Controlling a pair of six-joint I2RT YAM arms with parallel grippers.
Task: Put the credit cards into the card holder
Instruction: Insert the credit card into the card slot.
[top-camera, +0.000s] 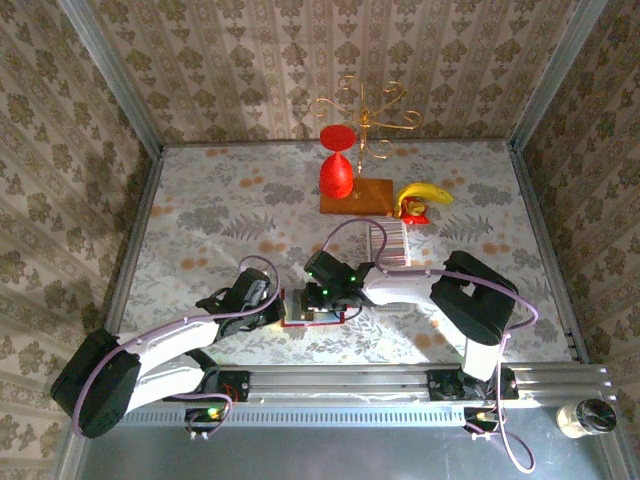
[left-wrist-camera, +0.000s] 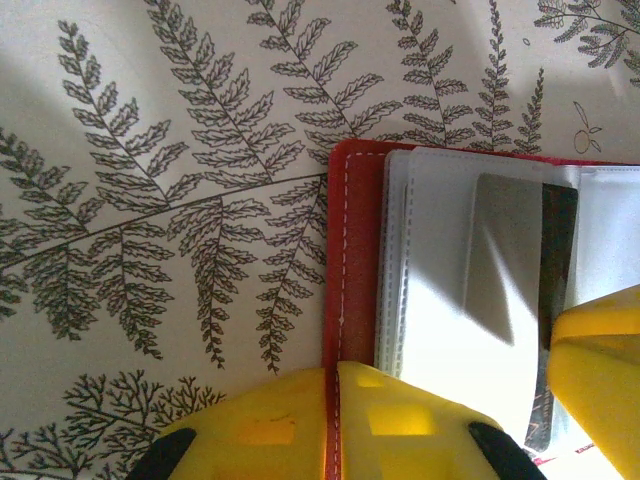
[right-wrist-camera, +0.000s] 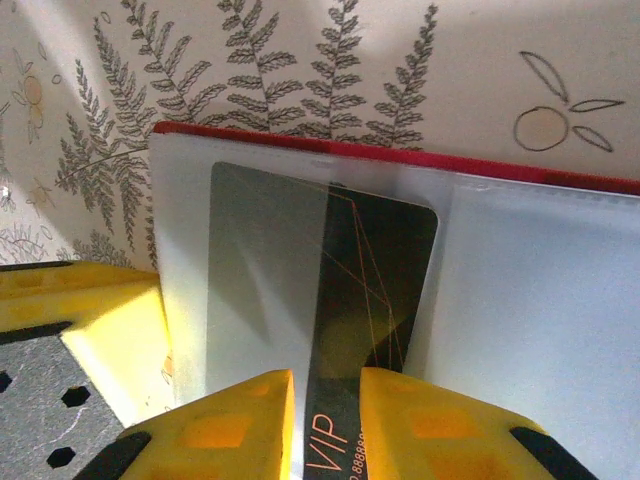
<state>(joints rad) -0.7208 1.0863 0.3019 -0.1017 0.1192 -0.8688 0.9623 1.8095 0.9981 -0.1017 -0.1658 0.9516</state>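
card going into red holder

right gripper (right-wrist-camera: 325, 420) is open around a dark credit card (right-wrist-camera: 372, 290), half inside the open card holder (top-camera: 308, 308) at lower centre. left gripper (left-wrist-camera: 445, 400) pins the holder's edge. remaining credit cards (top-camera: 389, 242) lie above.

2 robot arms stand at the table's near edge, with 2 grippers, the left gripper (top-camera: 278, 306) and the right gripper (top-camera: 318, 300). 1 red card holder (top-camera: 312, 312) lies open between them. 1 row of credit cards (top-camera: 389, 243), too many to count. 1 black card (right-wrist-camera: 372, 290), 1 red glass (top-camera: 337, 165), 1 banana (top-camera: 424, 194), 1 wooden board (top-camera: 358, 196).
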